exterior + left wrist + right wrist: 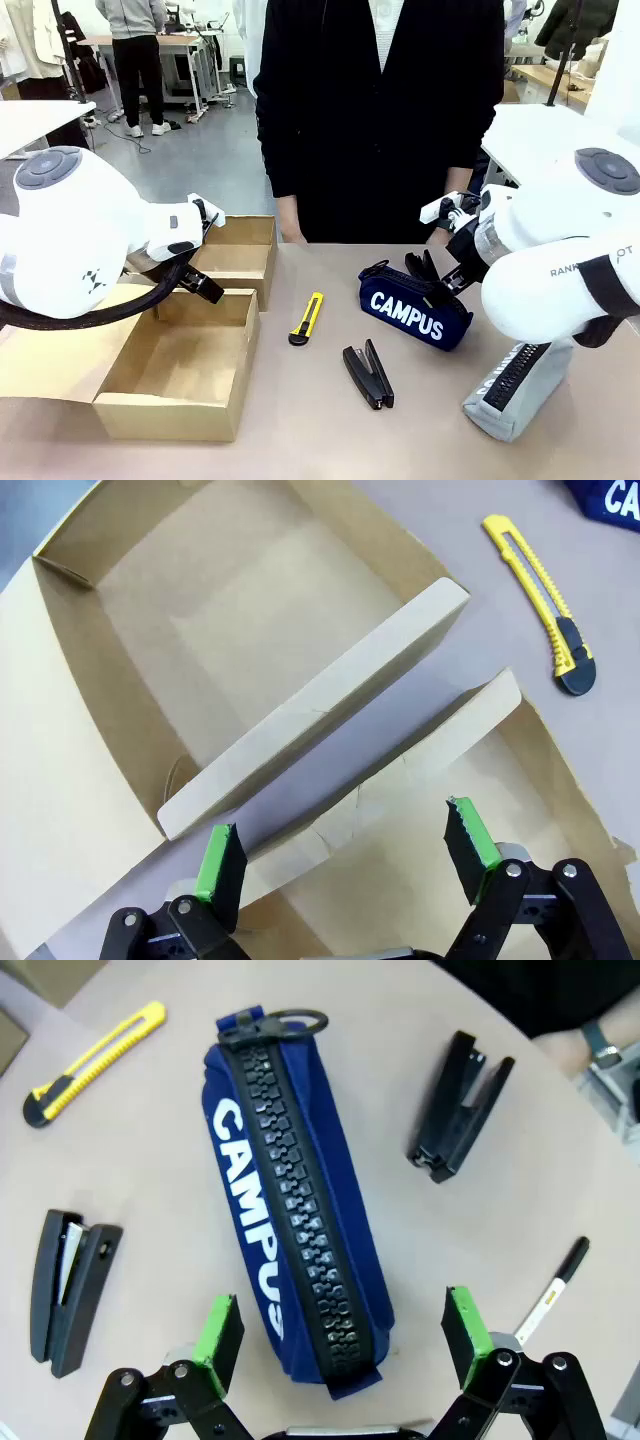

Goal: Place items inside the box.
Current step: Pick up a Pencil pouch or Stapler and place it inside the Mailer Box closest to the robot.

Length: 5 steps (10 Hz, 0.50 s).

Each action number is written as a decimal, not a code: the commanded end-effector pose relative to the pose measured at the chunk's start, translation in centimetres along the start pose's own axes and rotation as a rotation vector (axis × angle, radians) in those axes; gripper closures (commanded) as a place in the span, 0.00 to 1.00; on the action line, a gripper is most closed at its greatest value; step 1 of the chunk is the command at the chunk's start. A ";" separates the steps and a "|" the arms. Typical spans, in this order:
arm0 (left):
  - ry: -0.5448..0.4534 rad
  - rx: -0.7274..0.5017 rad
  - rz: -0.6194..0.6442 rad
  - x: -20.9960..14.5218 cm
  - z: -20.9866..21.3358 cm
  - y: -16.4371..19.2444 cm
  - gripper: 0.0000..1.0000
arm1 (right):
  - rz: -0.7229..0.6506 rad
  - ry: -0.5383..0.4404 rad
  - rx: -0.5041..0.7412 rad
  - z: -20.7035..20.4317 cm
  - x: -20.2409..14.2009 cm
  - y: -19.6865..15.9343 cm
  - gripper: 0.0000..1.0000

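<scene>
Lowest in the right wrist view, the right gripper (342, 1305) is seen with its jaws spread wide and nothing held. Its green pads (222, 1332) are set to either side of the near end of a navy fabric zip pencil case lettered "CAMPUS" in white (290, 1200), with a gap left on each side. The case is laid lengthwise up the middle of the frame. A black stapler (70, 1285) is seen at lower left, a second black stapler (460, 1105) at upper right, a black marker (555, 1285) at lower right and a yellow plastic utility knife (95, 1060) at upper left.

In the left wrist view, the left gripper (343, 825) is likewise held open and empty above the flaps of an open brown cardboard box (250, 600), with the knife at upper right.

In the front view, a grey zip pencil case (515, 385) is seen at lower right and the box at lower left. A person in dark clothing (380, 120) is seen at the upper centre.
</scene>
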<state>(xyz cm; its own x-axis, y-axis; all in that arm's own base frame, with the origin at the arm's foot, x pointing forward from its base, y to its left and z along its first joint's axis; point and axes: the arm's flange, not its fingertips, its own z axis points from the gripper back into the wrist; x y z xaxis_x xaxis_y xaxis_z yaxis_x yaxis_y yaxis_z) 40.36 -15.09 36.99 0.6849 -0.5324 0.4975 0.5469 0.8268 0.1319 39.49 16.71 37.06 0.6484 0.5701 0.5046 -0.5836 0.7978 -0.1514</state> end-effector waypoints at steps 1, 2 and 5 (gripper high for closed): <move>0.000 0.000 0.000 0.0 0.0 0.0 0.00 | 0.000 0.000 0.000 0.0 0.0 0.0 0.00; 0.000 0.000 0.000 0.0 0.0 0.0 0.00 | 0.000 0.000 0.000 0.0 0.0 0.0 0.00; 0.000 0.000 0.000 0.0 0.0 0.0 0.00 | 0.000 0.000 0.000 0.0 0.0 0.0 0.00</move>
<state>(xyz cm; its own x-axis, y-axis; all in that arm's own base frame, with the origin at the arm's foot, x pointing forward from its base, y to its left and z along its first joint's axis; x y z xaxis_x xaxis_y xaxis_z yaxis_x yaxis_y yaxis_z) 40.36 -15.09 36.99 0.6849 -0.5324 0.4975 0.5469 0.8268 0.1319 39.49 16.72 37.00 0.6485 0.5712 0.5032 -0.5843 0.7972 -0.1518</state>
